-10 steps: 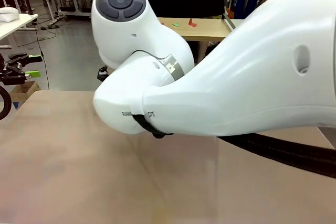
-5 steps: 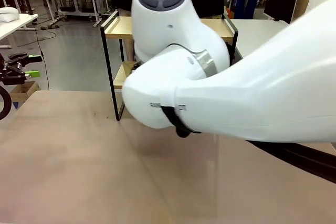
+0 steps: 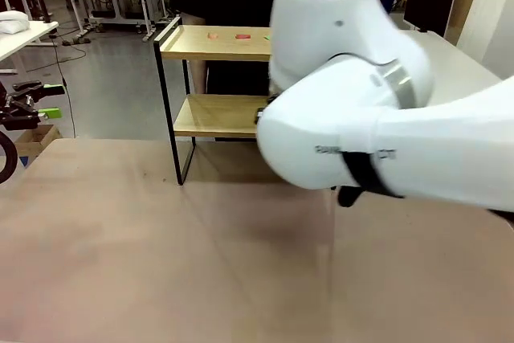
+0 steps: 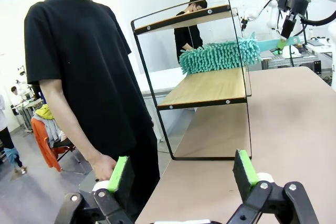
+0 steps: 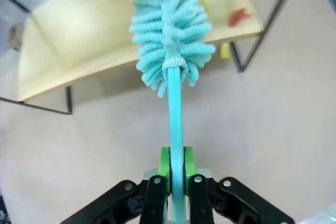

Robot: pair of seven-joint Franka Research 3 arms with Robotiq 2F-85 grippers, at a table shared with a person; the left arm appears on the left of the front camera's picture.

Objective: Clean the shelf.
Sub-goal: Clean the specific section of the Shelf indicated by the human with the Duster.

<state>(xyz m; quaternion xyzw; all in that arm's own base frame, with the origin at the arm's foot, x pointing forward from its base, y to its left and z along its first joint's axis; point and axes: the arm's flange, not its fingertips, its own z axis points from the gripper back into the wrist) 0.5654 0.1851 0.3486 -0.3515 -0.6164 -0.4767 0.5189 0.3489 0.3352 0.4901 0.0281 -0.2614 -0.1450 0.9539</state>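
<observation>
Swinging out toward its own side over the last second, your white right arm [image 3: 377, 126] is uncovering the small two-tier shelf [image 3: 213, 42] of light wooden boards in a thin black metal frame, standing at the far edge of the brown counter [image 3: 120, 238]. Your right gripper [image 5: 175, 174] is pinching the flat handle of a teal fluffy microfibre duster [image 5: 170, 30], whose head is hovering over a board of that shelf, near small red and yellow scraps [image 5: 239, 17]. Your left gripper [image 4: 181, 169] is waiting spread and empty beside the person in black [image 4: 84, 61]. Sweeping looks to be well under way; the scraps are not yet cleared.
</observation>
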